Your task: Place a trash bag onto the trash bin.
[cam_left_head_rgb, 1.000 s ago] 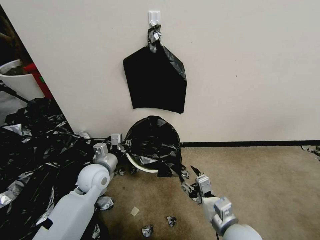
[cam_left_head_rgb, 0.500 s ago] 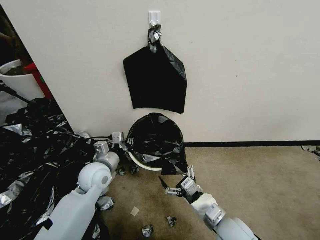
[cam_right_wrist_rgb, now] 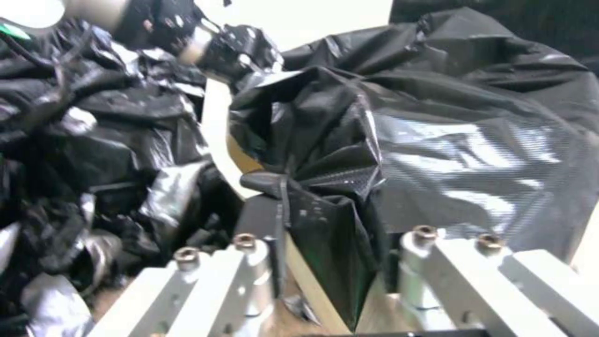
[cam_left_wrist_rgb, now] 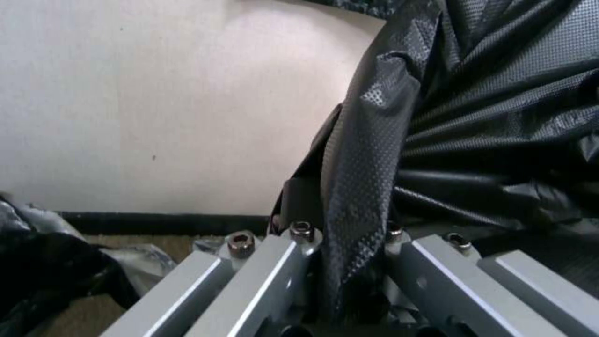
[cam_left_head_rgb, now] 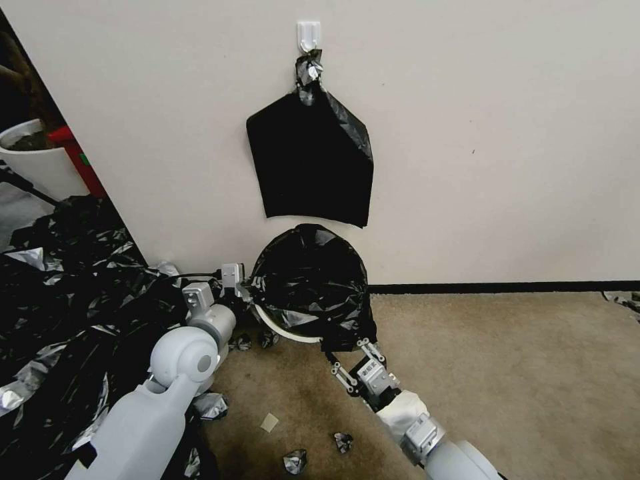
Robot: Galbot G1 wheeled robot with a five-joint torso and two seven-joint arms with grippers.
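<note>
Standing upright at the bottom middle of the head view, the trash bin (cam_left_head_rgb: 283,327) rests on the carpet (cam_left_head_rgb: 500,373) against the wall (cam_left_head_rgb: 500,133). The trash bag (cam_left_head_rgb: 310,287) covers most of it, and only a curve of white rim peeks out. The left gripper (cam_left_head_rgb: 241,285) has its jaws clenched on a fold of the bag at the bin's left edge. The right gripper (cam_left_head_rgb: 352,357) has its jaws spread apart around the bag's lower edge and the rim.
</note>
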